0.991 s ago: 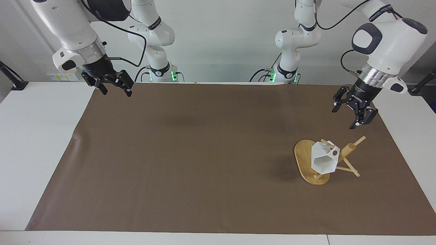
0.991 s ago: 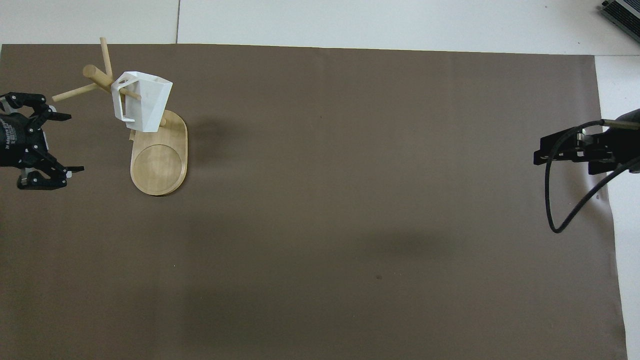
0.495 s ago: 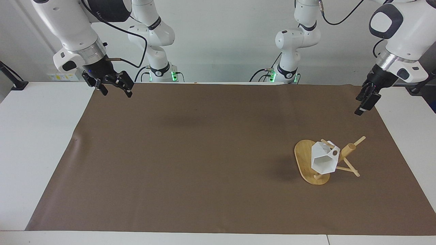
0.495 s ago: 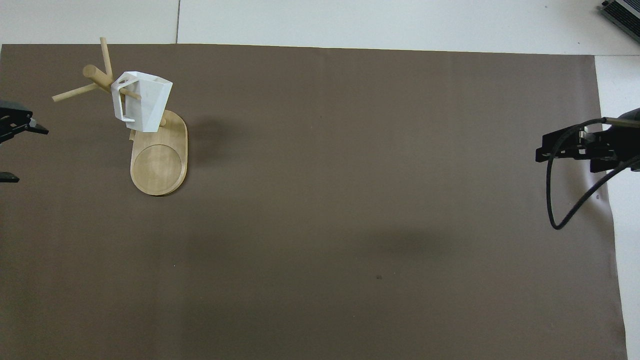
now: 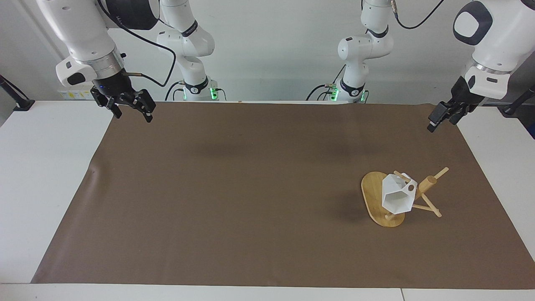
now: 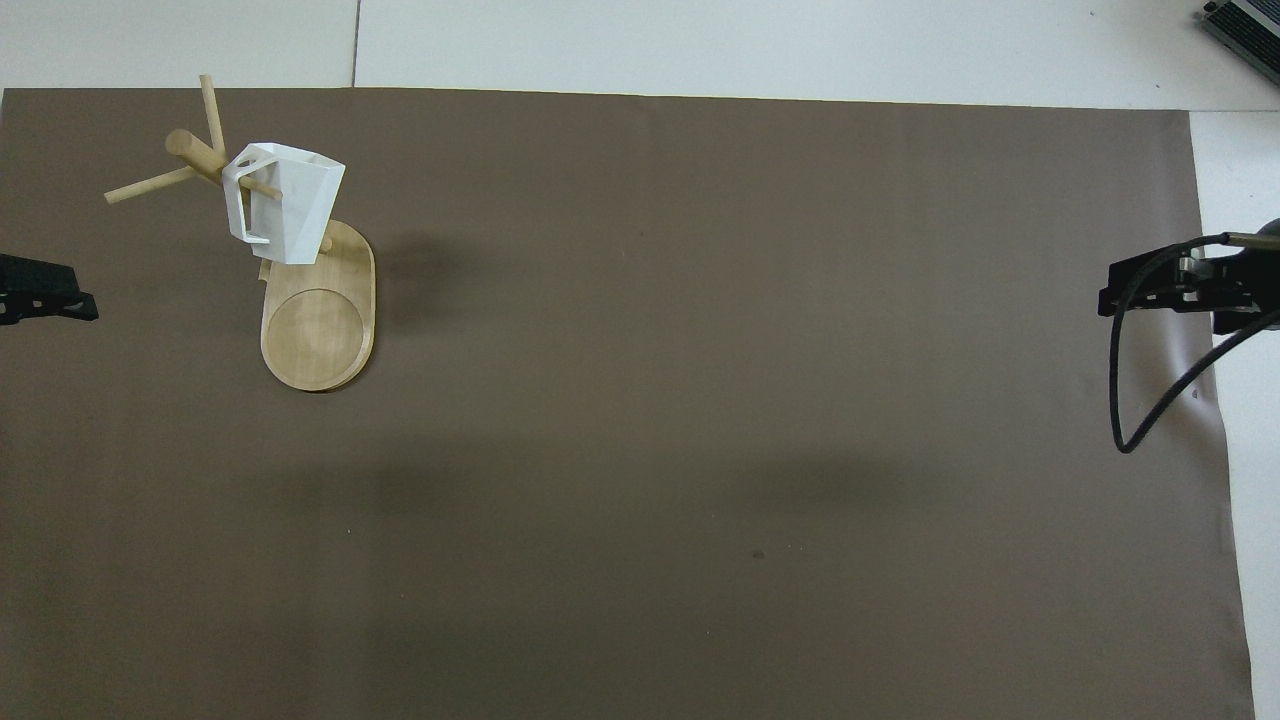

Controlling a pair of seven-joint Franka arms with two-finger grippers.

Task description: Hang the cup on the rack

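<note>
The white faceted cup (image 5: 397,196) (image 6: 285,205) hangs by its handle on a peg of the bamboo rack (image 5: 373,192) (image 6: 318,330), tilted, clear of the oval base. The rack stands upright toward the left arm's end of the table. My left gripper (image 5: 439,123) (image 6: 45,300) is in the air over the mat's edge at that end, apart from the rack, open and holding nothing. My right gripper (image 5: 131,116) (image 6: 1150,290) hangs open and empty over the mat's edge at the right arm's end.
A brown mat (image 5: 250,188) covers most of the white table (image 5: 46,167). A black cable (image 6: 1130,400) loops down from the right wrist. A dark device corner (image 6: 1245,25) shows at the table's farthest edge.
The left gripper has risen and pulled away from beside the rack toward the table's end, turning edge-on. The right gripper has drifted slightly outward. Cup and rack have not moved.
</note>
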